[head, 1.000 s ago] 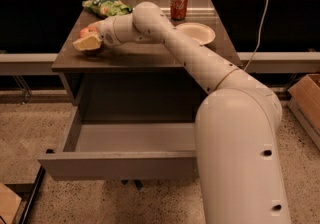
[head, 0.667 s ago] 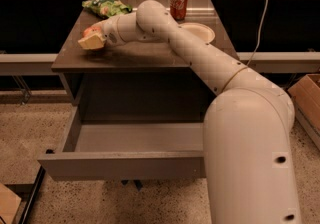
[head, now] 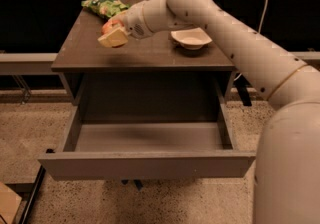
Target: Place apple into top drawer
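Note:
The apple (head: 108, 26) is small and red, and it sits between the cream fingers (head: 115, 38) of my gripper (head: 113, 33). The gripper is shut on the apple and holds it just above the left part of the dark cabinet top (head: 145, 53). My white arm reaches in from the right, across the cabinet. The top drawer (head: 150, 164) is pulled wide open below the cabinet top. Its grey floor (head: 150, 136) is bare. The gripper and apple are behind and above the drawer's left half.
A white bowl (head: 190, 38) stands on the right part of the cabinet top. A green snack bag (head: 105, 6) lies at the back left. My arm's big lower link (head: 290, 158) fills the right side. Speckled floor surrounds the cabinet.
The gripper with the apple has moved right and a little up off the cabinet top's left edge. My arm has moved, and the red can is now hidden behind my arm.

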